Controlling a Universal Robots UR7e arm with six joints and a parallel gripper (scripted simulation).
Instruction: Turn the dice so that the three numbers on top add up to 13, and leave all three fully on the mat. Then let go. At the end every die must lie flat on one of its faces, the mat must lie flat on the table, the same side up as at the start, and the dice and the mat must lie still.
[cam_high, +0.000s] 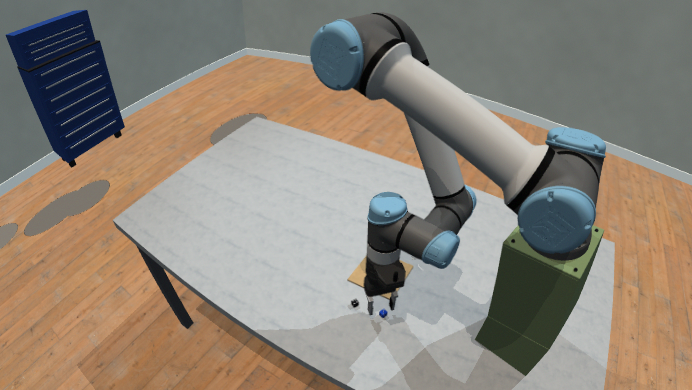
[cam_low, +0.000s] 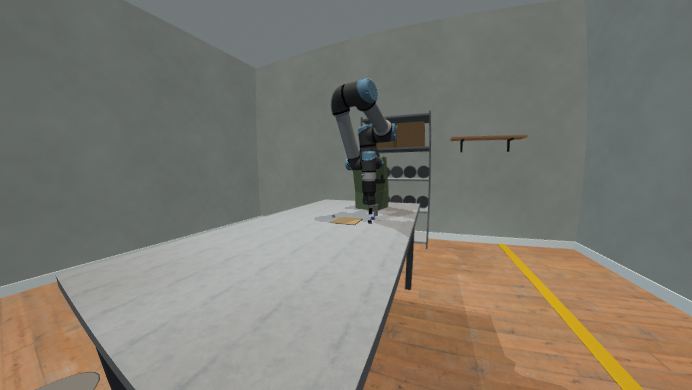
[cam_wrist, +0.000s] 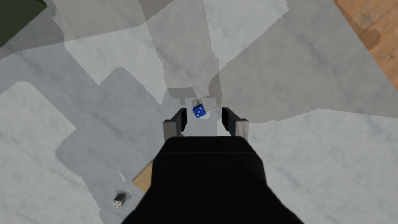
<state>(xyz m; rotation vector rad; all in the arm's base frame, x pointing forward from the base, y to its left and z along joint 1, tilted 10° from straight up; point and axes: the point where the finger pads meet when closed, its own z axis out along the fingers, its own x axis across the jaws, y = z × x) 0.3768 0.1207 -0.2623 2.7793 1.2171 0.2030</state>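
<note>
A small blue die (cam_wrist: 200, 111) lies on the table top, off the mat, and also shows in the top view (cam_high: 383, 313). My gripper (cam_wrist: 204, 114) points straight down just above it, open, with one finger on each side of the die and neither touching it; in the top view the gripper (cam_high: 381, 306) is low over the table. A black die (cam_high: 354, 303) lies on the table left of the gripper. A pale die (cam_wrist: 119, 199) lies on the table beside a corner of the tan mat (cam_wrist: 143, 180). The mat (cam_high: 361, 272) is mostly hidden behind the gripper. The pips are too small to read.
The robot's green pedestal (cam_high: 537, 295) stands on the table to the right. The table's front edge (cam_high: 280, 345) runs close to the dice. A blue drawer cabinet (cam_high: 65, 85) stands far off on the floor.
</note>
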